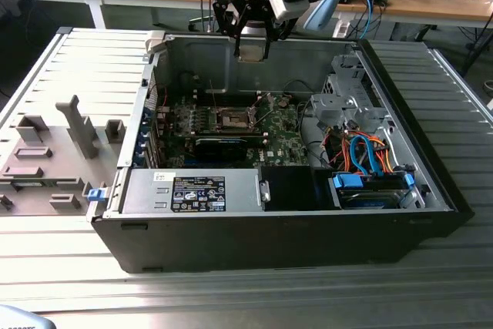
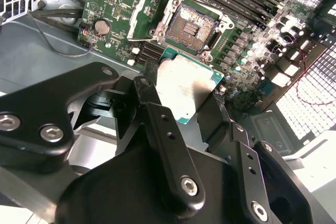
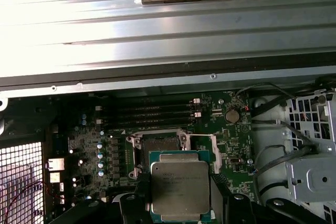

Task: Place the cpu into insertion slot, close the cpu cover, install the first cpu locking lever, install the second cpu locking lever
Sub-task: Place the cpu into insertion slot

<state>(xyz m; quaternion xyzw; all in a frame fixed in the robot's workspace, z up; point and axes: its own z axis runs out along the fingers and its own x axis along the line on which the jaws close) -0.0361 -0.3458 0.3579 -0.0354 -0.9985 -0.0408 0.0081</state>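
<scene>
My gripper (image 1: 253,50) hangs inside the back wall of the open computer case, shut on the cpu (image 1: 252,45). In both wrist views the cpu (image 2: 186,90) (image 3: 180,184) is a pale metal square with a teal edge, clamped between the black fingers (image 2: 168,145). The insertion slot (image 1: 233,119) (image 2: 193,27) (image 3: 159,145) lies uncovered on the green board, below and ahead of the chip, dark centre showing. The cpu cover (image 2: 137,14) (image 3: 215,153) stands swung open beside the slot.
The case wall (image 1: 200,55) stands behind the gripper. A drive cage (image 1: 347,102) and orange and blue cables (image 1: 362,156) fill the exterior view's right. A labelled metal box (image 1: 196,190) sits in front. Memory slots (image 3: 152,114) flank the socket. A grey fixture tray (image 1: 54,152) lies outside.
</scene>
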